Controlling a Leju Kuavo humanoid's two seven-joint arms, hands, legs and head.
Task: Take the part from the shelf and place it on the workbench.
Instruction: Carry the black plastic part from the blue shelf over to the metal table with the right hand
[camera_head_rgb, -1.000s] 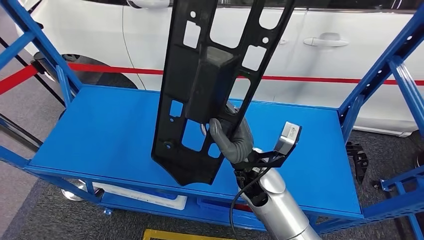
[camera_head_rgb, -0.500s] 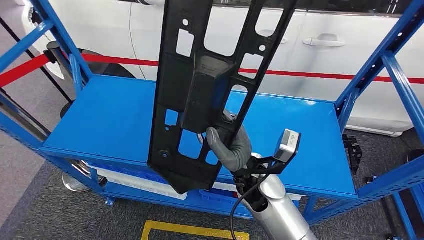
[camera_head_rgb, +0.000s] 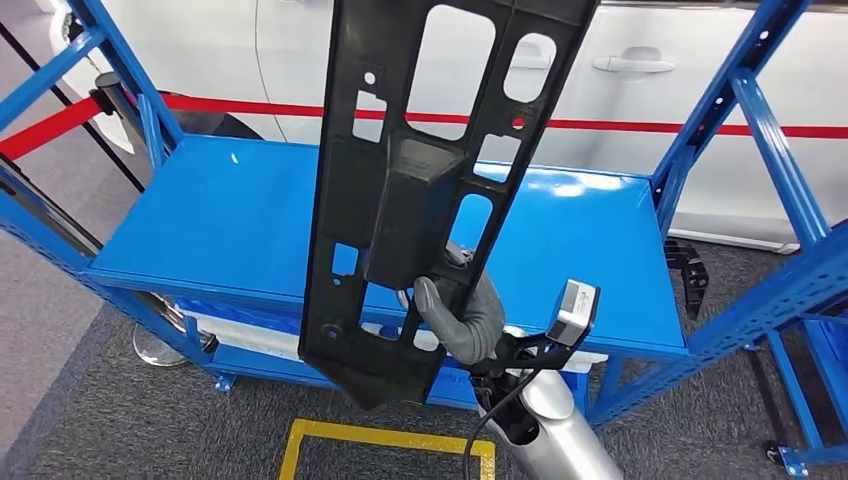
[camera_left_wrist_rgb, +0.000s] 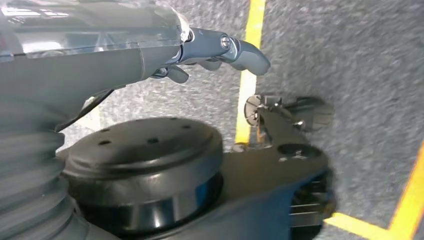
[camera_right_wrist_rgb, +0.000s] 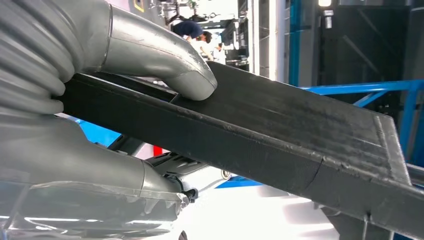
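The part (camera_head_rgb: 420, 190) is a long black plastic panel with several cut-outs and a boxy block in its middle. My right hand (camera_head_rgb: 462, 312) grips it near its lower end and holds it upright in front of the blue shelf (camera_head_rgb: 220, 220), above the shelf's front edge. In the right wrist view the thumb (camera_right_wrist_rgb: 170, 60) presses on the flat face of the part (camera_right_wrist_rgb: 290, 130). My left hand (camera_left_wrist_rgb: 220, 50) hangs over grey carpet with its fingers loosely apart and nothing in them.
The shelf has slanted blue posts (camera_head_rgb: 740, 110) on both sides and a lower tier with white pieces (camera_head_rgb: 250, 335). A white car (camera_head_rgb: 640, 70) and a red barrier belt (camera_head_rgb: 250, 106) stand behind it. Yellow tape (camera_head_rgb: 385, 436) marks the carpet in front.
The whole picture has shifted: the shelf now sits farther off and more of the yellow floor tape has come into view. The part stays in my right hand, held the same way.
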